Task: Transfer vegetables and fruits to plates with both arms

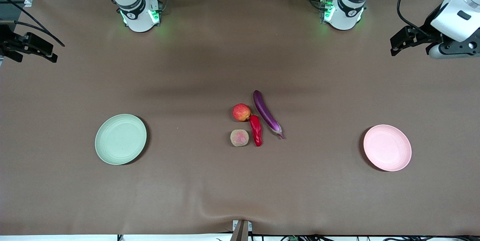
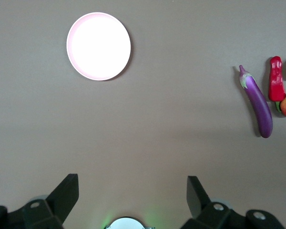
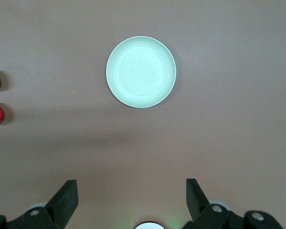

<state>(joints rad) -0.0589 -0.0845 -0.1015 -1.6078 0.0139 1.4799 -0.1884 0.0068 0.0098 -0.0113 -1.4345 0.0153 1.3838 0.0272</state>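
**tabletop_tim:** Front view check, what's on the plates? The green plate (image 1: 120, 139) sits toward the right arm's end of the table and the pink plate (image 1: 387, 147) toward the left arm's end, well apart, both bare.

**gripgal:** Yep. All the food is bunched on the brown table (image 1: 195, 72) between the plates. The apple (image 1: 241, 112) touches the chili pepper (image 1: 256, 130). The peach (image 1: 239, 138) is nearer the camera than the apple, just beside the pepper. The eggplant (image 1: 267, 114) lies slanted beside the pepper, toward the left arm's end.

**tabletop_tim:** Grippers?

**gripgal:** The left gripper (image 2: 132, 191) hangs high over its table end with fingers spread wide and nothing between them. The right gripper (image 3: 131, 191) hangs over its own end, also spread wide and holding nothing.
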